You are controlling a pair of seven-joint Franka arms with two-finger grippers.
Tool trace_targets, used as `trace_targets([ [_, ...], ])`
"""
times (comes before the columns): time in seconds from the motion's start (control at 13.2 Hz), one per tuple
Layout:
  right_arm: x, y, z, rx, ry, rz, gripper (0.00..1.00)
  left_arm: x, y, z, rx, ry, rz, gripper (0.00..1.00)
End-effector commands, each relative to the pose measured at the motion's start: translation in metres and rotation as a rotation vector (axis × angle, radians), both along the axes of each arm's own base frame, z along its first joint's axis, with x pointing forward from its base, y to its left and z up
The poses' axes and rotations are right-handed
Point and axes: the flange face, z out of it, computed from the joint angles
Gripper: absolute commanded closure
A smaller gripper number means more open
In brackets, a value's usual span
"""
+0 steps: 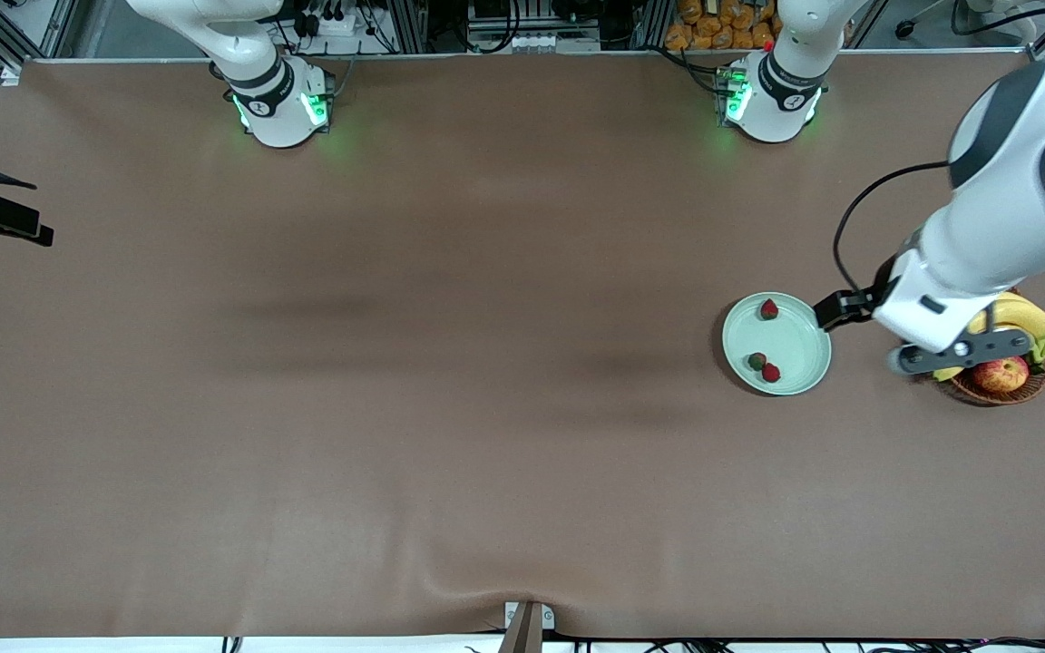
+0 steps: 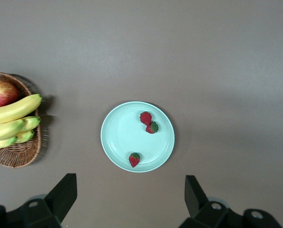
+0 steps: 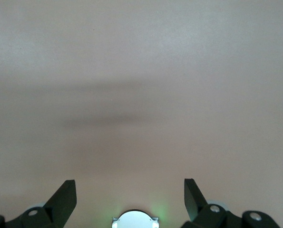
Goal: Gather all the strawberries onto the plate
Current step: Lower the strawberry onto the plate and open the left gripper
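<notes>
Three tiny red strawberries with dark green leafy tops (image 2: 142, 133) lie inside the round, shallow, pale mint-green plate with a raised rim (image 1: 799, 379), which sits toward the left arm's end of the brown cloth-covered table (image 1: 450, 408): two berries touch each other on the part of the plate nearer the front camera, and the third lies apart near the rim farther from it. By the look of it the collecting is finished, so the step in hand is a clean retreat: best lift straight up and away so nothing clips the rim or rolls the small, bumpy fruit on the smooth glazed dish. The left gripper (image 2: 130, 202) hangs above the table just beside the plate, black fingers spread wide and holding nothing. Beside the plate stands a brown woven wicker basket (image 2: 18, 153) carrying smooth yellow bananas (image 2: 10, 121) and a glossy red-yellow apple (image 2: 1, 93). The right gripper (image 3: 130, 200) waits over bare cloth, likewise spread and empty.
</notes>
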Motion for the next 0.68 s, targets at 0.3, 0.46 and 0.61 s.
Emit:
trace_targets([
  [0.3,-0.004,0.006,0.005,-0.014,0.002,0.000,0.00,-0.013,-0.012,0.065,-0.052,-0.057,-0.013,0.00],
  [0.46,-0.004,0.009,0.012,-0.014,-0.011,0.003,0.00,-0.015,-0.007,0.087,-0.087,-0.069,0.006,0.00],
  [0.61,-0.004,0.011,0.021,-0.014,-0.027,-0.002,0.00,-0.013,-0.005,0.095,-0.079,-0.071,0.022,0.00],
])
